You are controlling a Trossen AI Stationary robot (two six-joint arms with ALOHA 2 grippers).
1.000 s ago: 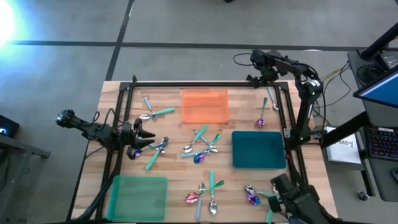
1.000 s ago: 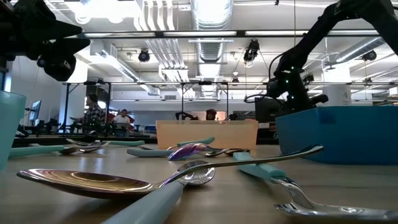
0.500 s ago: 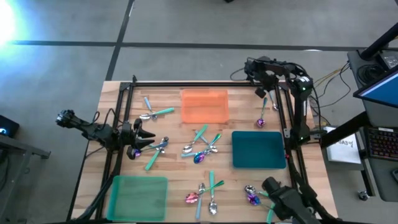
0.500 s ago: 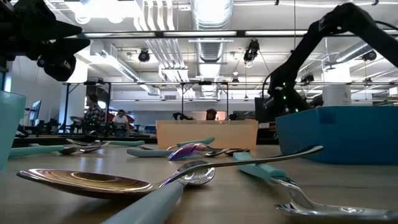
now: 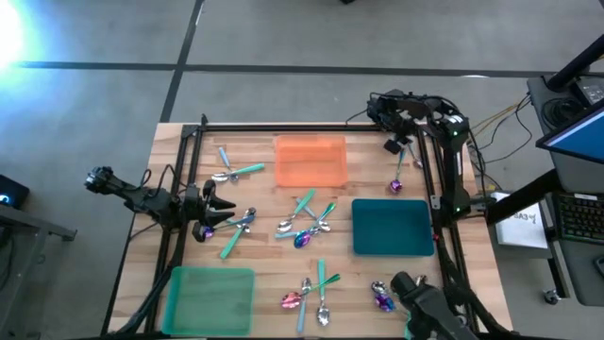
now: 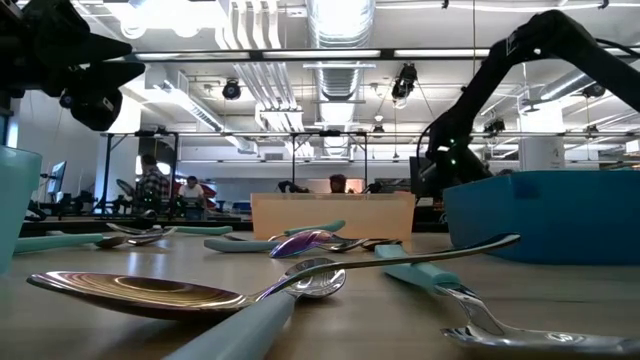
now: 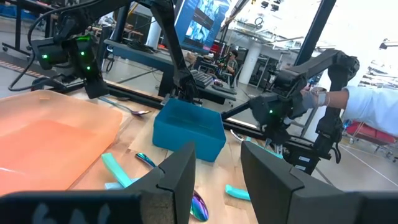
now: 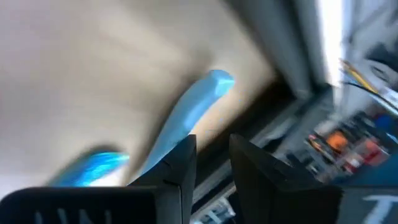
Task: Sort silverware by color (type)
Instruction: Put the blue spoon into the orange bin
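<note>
Found the left gripper (image 5: 225, 213) high over the left side of the table (image 5: 264, 269), pointed toward its middle. Noted its fingers partly spread, with nothing clamped between them. Saw an iridescent purple spoon (image 5: 203, 230) lying well beyond and below those fingers, seen through the gap in the left wrist view. Located the right gripper (image 5: 396, 142) above the far right corner, close to the black frame rail (image 5: 311, 127). Noted its fingers a narrow gap apart, with nothing visible in that gap. Saw a teal-handled spoon (image 8: 186, 118) on the wood just beyond the fingertips, blurred in the right wrist view. Found the silverware (image 5: 304, 229) scattered loose across the table: a cluster at the centre, a pair beside the orange tray (image 5: 310, 161), more along the near edge between the green tray (image 5: 209, 297) and the teal tray (image 5: 392, 227). Saw no piece inside any tray.
</note>
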